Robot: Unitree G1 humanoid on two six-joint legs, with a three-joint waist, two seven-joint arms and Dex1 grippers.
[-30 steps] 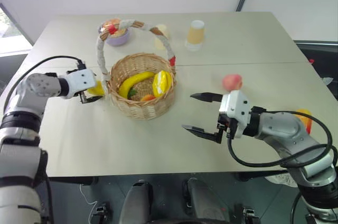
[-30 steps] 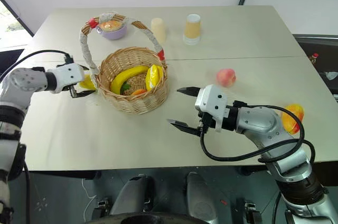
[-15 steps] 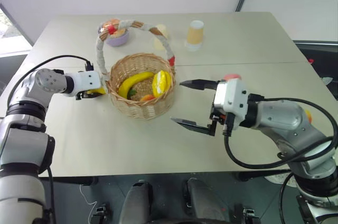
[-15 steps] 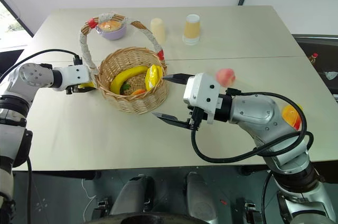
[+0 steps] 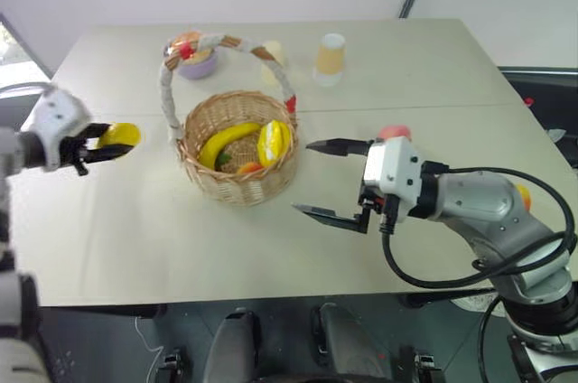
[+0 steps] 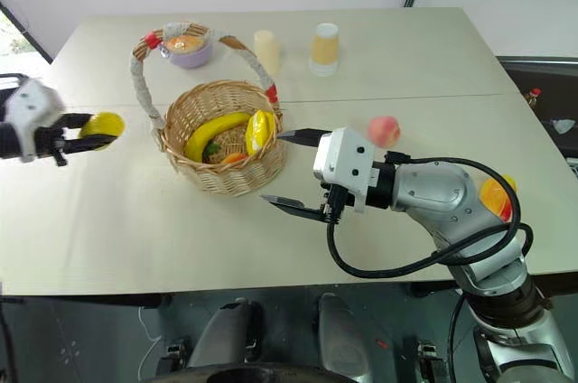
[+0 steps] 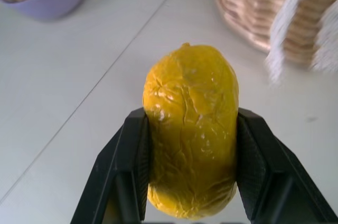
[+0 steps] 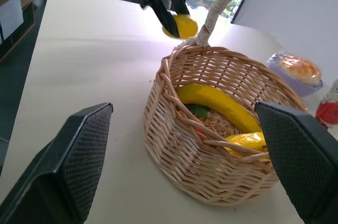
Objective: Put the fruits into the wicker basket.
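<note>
Looking down from the head, the left eye view shows the left claw [image 5: 107,143] clamped on a yellow lemon [image 5: 120,135], held above the table [image 5: 424,67] near its left edge and apart from the wicker basket [image 5: 237,144]. The basket stands left of the table's middle, its tall arched handle rising toward the far side. Inside it lie a banana [image 5: 227,142] and a yellow ridged fruit. A lilac bowl [image 5: 198,60] sits behind the basket toward the far left corner, and two pale cups [image 5: 330,59] stand near the far edge. The right claw [image 5: 330,178] hangs wide open and empty just right of the basket. A pink peach [image 5: 393,133] lies on the table behind that claw.

In the right eye view, the peach [image 6: 385,130] is clear of the arm, and a yellow-and-red mango [image 6: 498,197] rests near the table's right edge, partly behind the right arm.

In the left wrist view, both black fingers [image 7: 129,166] press the sides of the lemon [image 7: 191,129], with the basket wall and the lilac bowl beyond.

In the right wrist view, the spread fingers [image 8: 74,155] frame the basket [image 8: 211,166], the banana [image 8: 216,102] lying inside it, and the lemon [image 8: 181,26] is gripped beyond the rim.
</note>
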